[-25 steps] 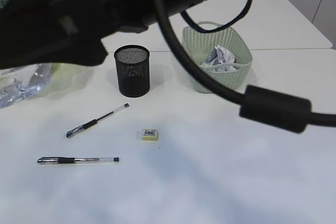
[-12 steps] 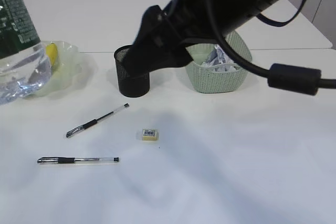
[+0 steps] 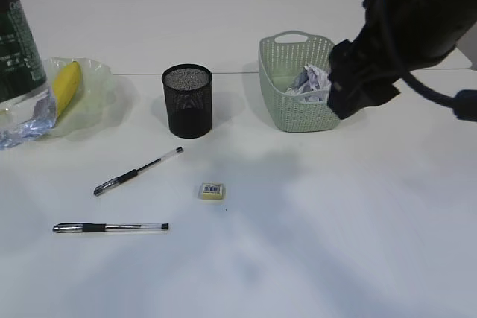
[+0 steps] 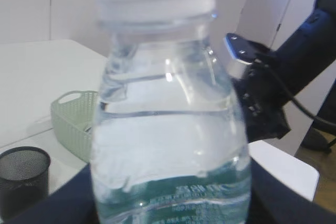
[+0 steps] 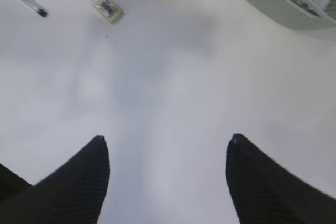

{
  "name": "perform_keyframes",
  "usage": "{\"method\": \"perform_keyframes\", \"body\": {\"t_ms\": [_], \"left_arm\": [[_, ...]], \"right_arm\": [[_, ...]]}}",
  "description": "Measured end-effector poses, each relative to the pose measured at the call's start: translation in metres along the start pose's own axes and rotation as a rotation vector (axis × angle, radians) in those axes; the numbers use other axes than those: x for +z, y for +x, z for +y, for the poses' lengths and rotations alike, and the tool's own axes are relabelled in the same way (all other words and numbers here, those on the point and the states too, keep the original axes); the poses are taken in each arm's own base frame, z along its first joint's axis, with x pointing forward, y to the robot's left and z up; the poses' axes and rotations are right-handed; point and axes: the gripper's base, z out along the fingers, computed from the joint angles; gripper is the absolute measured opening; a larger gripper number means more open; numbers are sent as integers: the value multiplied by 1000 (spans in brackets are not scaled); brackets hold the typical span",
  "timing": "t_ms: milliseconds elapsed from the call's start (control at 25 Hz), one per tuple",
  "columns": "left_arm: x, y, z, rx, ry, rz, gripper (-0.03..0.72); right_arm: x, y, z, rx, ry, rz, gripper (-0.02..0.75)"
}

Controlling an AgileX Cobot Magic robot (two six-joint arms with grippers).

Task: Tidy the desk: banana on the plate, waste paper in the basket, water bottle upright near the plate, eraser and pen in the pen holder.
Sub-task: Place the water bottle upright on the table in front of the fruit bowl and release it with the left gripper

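Hanging above the white table, our right gripper has its jaws spread and empty, while our left gripper clamps the water bottle upright. We see crumpled paper in the basket, a banana on the plate, an empty pen holder.

An office or lab room. A plain white worktop carries desk things: a mesh pen holder, pens, an eraser. Bare pale walls behind.
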Motion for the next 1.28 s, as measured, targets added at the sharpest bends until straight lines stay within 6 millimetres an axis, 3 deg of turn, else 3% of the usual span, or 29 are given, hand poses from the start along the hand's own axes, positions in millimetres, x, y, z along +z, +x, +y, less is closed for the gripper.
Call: {"method": "perform_keyframes", "body": {"t_ms": [360, 600, 840, 1280], "left_arm": [[-3, 2, 23, 71, -256, 31, 367], [-6, 0, 34, 86, -379, 16, 367], [-4, 2, 47, 52, -453, 18, 367], [-2, 9, 65, 28, -549, 44, 367]], "right_arm": [[-31, 17, -12, 29, 130, 10, 512], [-17, 47, -10, 30, 150, 96, 512], [-11, 75, -9, 116, 175, 70, 512], [-8, 98, -66, 323, 289, 28, 503]]}}
